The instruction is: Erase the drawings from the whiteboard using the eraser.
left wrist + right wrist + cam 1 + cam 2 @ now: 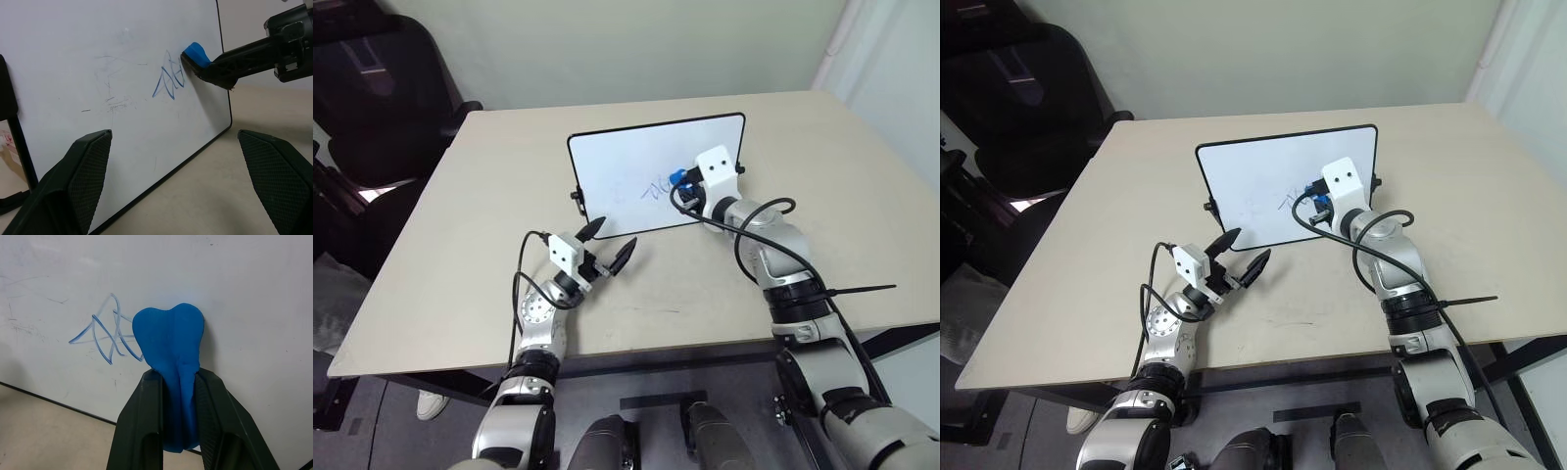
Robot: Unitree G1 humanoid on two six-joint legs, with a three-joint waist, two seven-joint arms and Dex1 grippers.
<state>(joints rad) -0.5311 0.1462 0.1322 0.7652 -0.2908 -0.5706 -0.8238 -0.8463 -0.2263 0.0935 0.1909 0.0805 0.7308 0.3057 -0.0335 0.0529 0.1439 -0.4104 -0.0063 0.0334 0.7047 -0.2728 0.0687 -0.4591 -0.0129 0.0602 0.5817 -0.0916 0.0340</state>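
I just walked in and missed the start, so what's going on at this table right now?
A humanoid robot is wiping a whiteboard that stands propped on a beige table. Its right gripper is shut on a blue eraser, pressed to the board right beside the drawings, a blue scribble that is not yet wiped off. The left gripper hangs open near the board's lower edge, holding nothing.

- The eraser's (pixel 172 352) lower end is visible between the right tool's (pixel 178 382) fingers.
- The whiteboard (pixel 98 58) is cut off by the left wrist view's edges.
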